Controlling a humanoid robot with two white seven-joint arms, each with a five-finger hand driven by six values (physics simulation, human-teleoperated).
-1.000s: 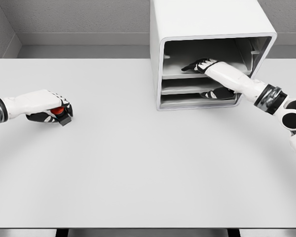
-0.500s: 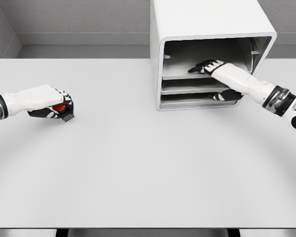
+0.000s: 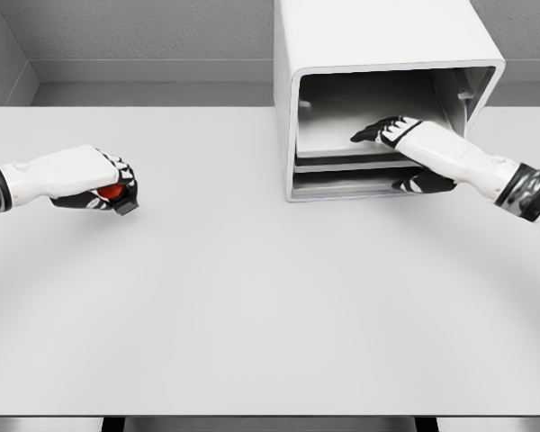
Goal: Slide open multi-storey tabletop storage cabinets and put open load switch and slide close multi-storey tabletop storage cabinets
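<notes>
On the white table (image 3: pixel 252 306), at its far right, stands the white storage cabinet (image 3: pixel 378 36) with its front open, and the right hand (image 3: pixel 391 132) reaches inside with fingers stretched flat on the upper tray (image 3: pixel 342 144), gripping nothing. At the left side, well apart from the cabinet, the left hand (image 3: pixel 94 175) is curled around the load switch (image 3: pixel 115 196), a small dark thing with a red part, just above the table.

A bare simulated test cell: plain grey table (image 3: pixel 252 297), grey walls (image 3: pixel 144 31), 1 white storage cabinet (image 3: pixel 378 36).
</notes>
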